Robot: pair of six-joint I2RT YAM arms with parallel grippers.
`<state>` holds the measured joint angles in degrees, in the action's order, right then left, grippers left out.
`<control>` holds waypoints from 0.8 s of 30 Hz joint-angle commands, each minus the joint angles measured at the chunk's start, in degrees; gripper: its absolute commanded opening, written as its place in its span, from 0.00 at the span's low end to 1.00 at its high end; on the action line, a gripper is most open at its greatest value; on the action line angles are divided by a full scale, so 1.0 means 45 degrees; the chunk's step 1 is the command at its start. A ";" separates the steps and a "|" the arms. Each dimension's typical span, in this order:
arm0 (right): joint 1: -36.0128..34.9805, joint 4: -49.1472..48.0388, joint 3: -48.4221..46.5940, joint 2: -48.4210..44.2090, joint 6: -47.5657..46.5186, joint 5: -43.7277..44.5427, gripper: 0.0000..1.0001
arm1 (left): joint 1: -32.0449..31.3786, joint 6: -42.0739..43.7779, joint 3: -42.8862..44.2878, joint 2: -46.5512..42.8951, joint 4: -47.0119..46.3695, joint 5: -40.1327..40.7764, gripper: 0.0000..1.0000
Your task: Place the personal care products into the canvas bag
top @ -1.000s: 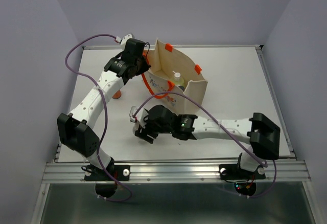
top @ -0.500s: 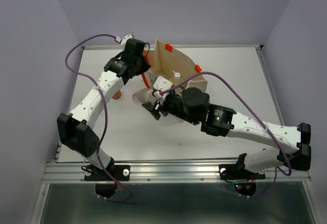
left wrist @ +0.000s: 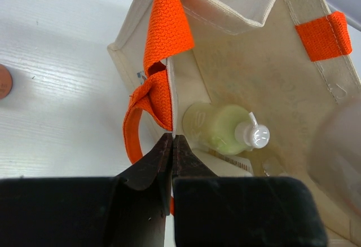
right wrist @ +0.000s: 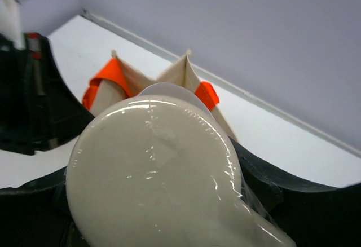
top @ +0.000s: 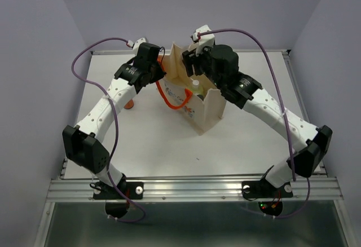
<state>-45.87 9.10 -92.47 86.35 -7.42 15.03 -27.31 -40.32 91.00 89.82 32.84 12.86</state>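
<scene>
Pinching the rim of the limp canvas bag [left wrist: 265,72] at ten o'clock, the left gripper [left wrist: 172,139] is bracing it; the right gripper [top: 194,62] is clasping a glossy, likely slippery whitish bottle [right wrist: 152,168].

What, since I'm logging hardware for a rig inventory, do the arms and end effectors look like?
The left arm and right arm are white links with dark dots, joined by black joint housings. A purple cable loops along each, ending at a white plug. The left end effector and right end effector are black; the left's fingers taper to thin tips.
</scene>
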 commanded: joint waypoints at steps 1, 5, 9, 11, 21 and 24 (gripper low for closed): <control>0.0406 -0.0890 -0.1424 0.0634 0.0692 -0.0859 0.01 | -0.0064 0.0151 0.0364 -0.0917 -0.0091 0.0306 0.00; 0.0895 -0.0870 -0.1989 0.1902 0.0790 -0.1405 0.01 | -0.0064 0.0170 0.0344 -0.0878 -0.0130 0.0247 0.00; 0.0896 -0.0773 -0.2264 0.2471 0.1140 -0.2047 0.01 | -0.0064 0.0131 0.0363 -0.0839 -0.0110 0.0228 0.00; 0.0896 -0.0773 -0.2225 0.2628 0.1472 -0.2361 0.01 | -0.0064 0.0111 0.0344 -0.0878 -0.0110 0.0228 0.00; 0.0896 -0.0345 -0.1778 0.3605 0.2879 -0.3729 0.01 | -0.0045 0.0092 0.0383 -0.0937 -0.0110 0.0325 0.00; 0.1012 -0.0110 -0.1504 0.3819 0.3133 -0.3749 0.01 | -0.0064 0.0072 0.0402 -0.0937 -0.0091 0.0364 0.00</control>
<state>-41.58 15.86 -96.40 103.28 3.38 1.23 -27.31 -40.32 91.00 89.34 33.63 12.80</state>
